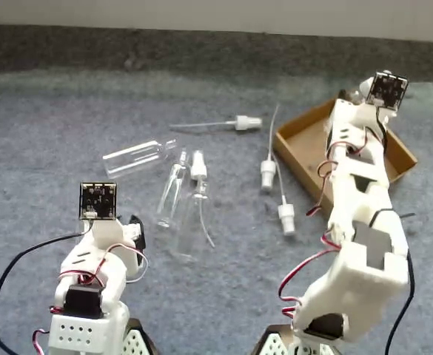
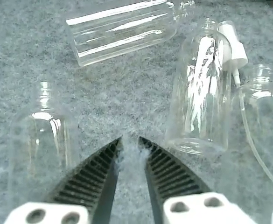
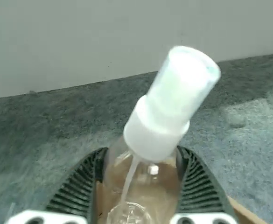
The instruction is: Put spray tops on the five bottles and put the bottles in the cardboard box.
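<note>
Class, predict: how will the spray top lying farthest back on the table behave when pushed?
The spray top looks small and plastic, so it is probably light. Its long thin tube would likely flex. Lying sideways and round, it might roll.

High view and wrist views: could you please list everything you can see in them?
Loose bottles: four, clear, lying on the mat ahead of the left gripper.
Capped bottle: one, clear with a white top, held over the box.
Spray tops: four loose, white; three between the bottles and the box, one among the bottles.
Box: one, brown cardboard, far right of the mat.
Mat: one, grey, under everything.
Left gripper: one, black fingers, slightly open, empty, low over the mat.
Right gripper: one, black fingers, shut on the capped bottle.
</note>
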Available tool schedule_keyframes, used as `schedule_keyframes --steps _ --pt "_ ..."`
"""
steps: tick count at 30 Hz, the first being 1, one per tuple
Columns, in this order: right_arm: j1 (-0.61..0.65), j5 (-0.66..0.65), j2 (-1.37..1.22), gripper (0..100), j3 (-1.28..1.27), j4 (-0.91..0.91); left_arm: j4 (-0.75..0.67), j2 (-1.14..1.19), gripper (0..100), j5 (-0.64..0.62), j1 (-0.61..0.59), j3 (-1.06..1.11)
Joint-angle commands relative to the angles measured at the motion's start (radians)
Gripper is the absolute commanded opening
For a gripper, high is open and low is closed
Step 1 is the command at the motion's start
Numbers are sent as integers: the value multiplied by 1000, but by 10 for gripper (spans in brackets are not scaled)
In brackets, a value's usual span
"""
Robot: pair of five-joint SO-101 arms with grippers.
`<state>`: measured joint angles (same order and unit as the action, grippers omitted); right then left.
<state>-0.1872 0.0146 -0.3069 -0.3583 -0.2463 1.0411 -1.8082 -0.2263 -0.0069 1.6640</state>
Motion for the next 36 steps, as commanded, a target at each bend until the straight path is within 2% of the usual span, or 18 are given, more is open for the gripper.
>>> schedule_keyframes --steps 1,7,12,25,31,36 --pt "-13 6 -47 70 159 -31 -21 -7 5 6 -4 -5" --pt "-13 5 -137 70 269 -31 -21 -7 5 6 -4 -5" --pt "-5 -112 -168 70 294 -31 -21 -7 5 6 -4 -5" --pt "7 -120 -228 75 289 -31 -21 -7 5 6 -4 -4" --pt "7 -115 -222 186 285 -24 -21 -7 5 6 -4 -4" --pt "-1 -120 -220 202 283 -22 -21 -7 5 6 -4 -4"
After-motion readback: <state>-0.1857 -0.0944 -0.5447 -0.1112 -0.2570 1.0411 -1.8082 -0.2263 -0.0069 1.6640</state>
